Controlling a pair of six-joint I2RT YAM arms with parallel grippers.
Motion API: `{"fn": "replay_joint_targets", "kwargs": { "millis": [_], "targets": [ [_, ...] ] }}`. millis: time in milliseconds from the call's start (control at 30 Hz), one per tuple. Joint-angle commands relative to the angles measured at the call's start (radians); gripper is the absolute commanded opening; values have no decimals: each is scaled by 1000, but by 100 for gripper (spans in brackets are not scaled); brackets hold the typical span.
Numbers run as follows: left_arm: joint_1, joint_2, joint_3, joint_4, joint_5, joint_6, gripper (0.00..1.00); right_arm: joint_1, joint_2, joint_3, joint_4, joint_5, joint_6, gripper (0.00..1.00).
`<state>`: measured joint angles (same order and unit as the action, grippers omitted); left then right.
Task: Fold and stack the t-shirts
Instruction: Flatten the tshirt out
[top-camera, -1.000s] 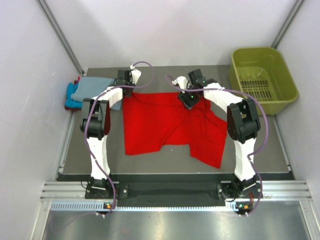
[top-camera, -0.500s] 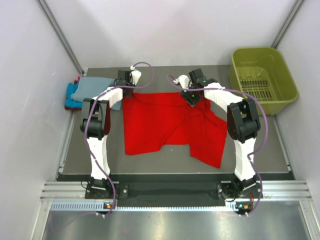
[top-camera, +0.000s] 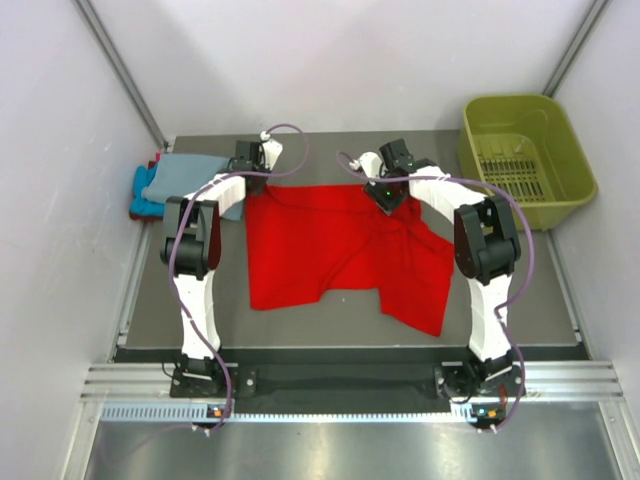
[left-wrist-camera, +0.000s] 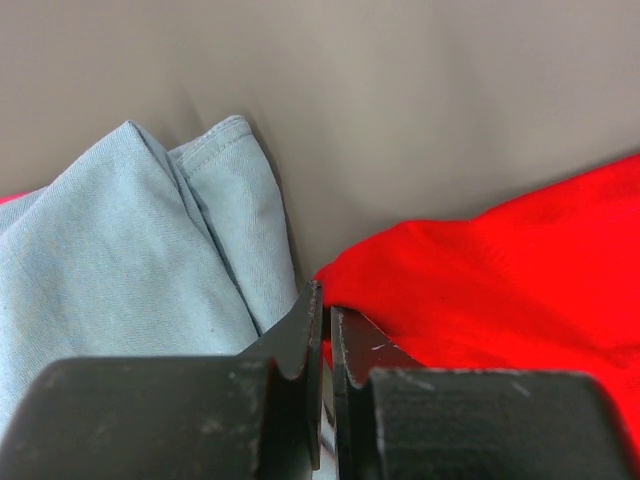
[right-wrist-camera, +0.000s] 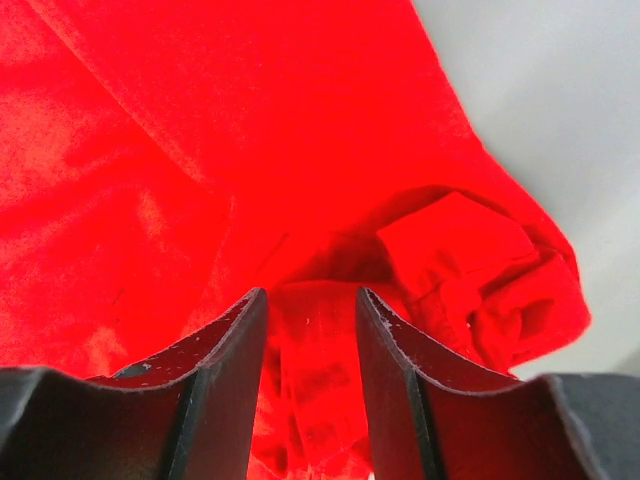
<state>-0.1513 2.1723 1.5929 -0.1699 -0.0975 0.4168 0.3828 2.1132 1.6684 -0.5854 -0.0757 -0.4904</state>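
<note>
The red t-shirt (top-camera: 330, 250) lies spread and rumpled across the middle of the dark table. My left gripper (top-camera: 250, 187) is at its far left corner, and in the left wrist view it (left-wrist-camera: 323, 300) is shut on the red hem (left-wrist-camera: 500, 280). A folded grey-blue t-shirt (top-camera: 190, 172) (left-wrist-camera: 130, 260) lies just left of it, over a turquoise one (top-camera: 143, 186). My right gripper (top-camera: 386, 199) is low over the shirt's far right part. In the right wrist view its jaws (right-wrist-camera: 310, 300) stand apart astride a raised fold of red cloth (right-wrist-camera: 200, 120), beside a bunched sleeve (right-wrist-camera: 470, 260).
An olive-green plastic basket (top-camera: 470, 150) stands at the back right, on the dark table. White walls close in the left, right and back. A bare strip of grey table (left-wrist-camera: 420, 100) runs behind the red shirt's far edge.
The right gripper has shifted slightly to the right and its jaws have narrowed around the red fold. The left arm and the shirts have not moved.
</note>
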Motion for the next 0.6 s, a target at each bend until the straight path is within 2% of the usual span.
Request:
{"fn": "replay_joint_targets", "kwargs": {
  "millis": [0,233,267,367,500,567],
  "targets": [
    [-2,-19,-7,10,7,-13,0,-4,8,-2,15,-1,-4,41],
    [-2,-19,-5,10,8,-15,0,-5,14,-19,15,10,-8,36],
    [-2,-19,-5,9,8,-15,0,-5,14,-15,15,10,-8,29],
    [-2,-20,-4,9,12,-15,0,-7,16,-10,18,16,-5,19],
    [-2,-19,-4,10,10,-15,0,-7,7,2,16,19,-2,9],
    [-2,-23,-7,6,9,-15,0,-5,-2,25,4,24,0,8]
  ]
}}
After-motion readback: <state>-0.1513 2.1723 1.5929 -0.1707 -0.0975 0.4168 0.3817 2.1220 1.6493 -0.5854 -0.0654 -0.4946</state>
